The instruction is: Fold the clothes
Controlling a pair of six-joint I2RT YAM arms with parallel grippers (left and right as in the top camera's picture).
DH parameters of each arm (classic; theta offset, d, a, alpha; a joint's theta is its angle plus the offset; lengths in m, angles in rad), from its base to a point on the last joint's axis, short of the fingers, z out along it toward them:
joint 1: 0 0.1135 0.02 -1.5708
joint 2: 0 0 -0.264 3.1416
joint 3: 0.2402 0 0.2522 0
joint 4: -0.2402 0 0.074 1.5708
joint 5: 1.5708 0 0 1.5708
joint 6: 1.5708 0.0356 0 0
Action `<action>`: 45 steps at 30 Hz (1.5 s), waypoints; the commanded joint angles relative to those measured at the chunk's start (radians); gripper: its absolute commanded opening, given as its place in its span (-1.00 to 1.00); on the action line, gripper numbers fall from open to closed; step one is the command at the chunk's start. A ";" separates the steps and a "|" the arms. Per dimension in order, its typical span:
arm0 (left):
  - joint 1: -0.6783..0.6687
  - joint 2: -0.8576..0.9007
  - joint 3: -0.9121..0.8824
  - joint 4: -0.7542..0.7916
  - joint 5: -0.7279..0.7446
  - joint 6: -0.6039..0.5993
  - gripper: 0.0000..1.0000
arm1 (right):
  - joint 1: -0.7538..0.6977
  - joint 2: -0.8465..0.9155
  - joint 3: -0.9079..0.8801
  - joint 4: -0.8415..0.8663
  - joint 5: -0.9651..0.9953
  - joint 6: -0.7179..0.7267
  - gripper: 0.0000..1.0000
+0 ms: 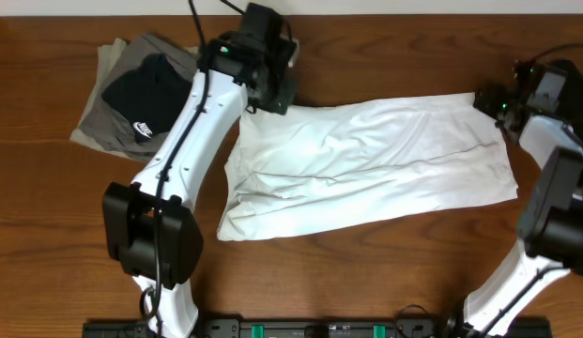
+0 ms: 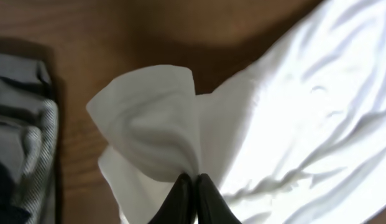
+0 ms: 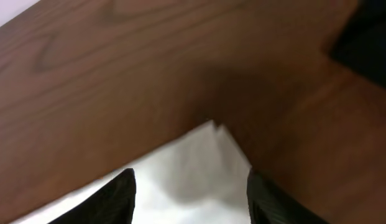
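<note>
White fabric garment point(image 1: 366, 164), spread out and rumpled across the middle of the brown wooden table point(image 1: 366, 282), long side running left to right. Far left corner pinched by the left gripper point(image 2: 194, 183): black fingertips pressed tight together on a raised fold of the cloth, loose corner flopping up and over in the left wrist view. Over at the far right corner, the right gripper point(image 3: 189, 193), fingers point(image 3: 121, 196) held wide apart, straddling the pointed tip of the cloth. Clamped on nothing there, tip lying on the wood between the two fingers. Cannot tell from the wrist view whether either finger touches the fabric. Near edge of the white piece creased, near left corner bunched and slightly curled. Off at the far left of the table, just beside the left arm, a folded grey garment point(image 1: 122, 61) with a folded black garment point(image 1: 136, 94) on top, small white logo facing up.
</note>
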 commanded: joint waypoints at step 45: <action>-0.025 0.000 0.005 -0.552 -0.115 -0.084 -0.88 | -0.164 -0.269 0.142 -0.733 -0.009 -0.071 -0.97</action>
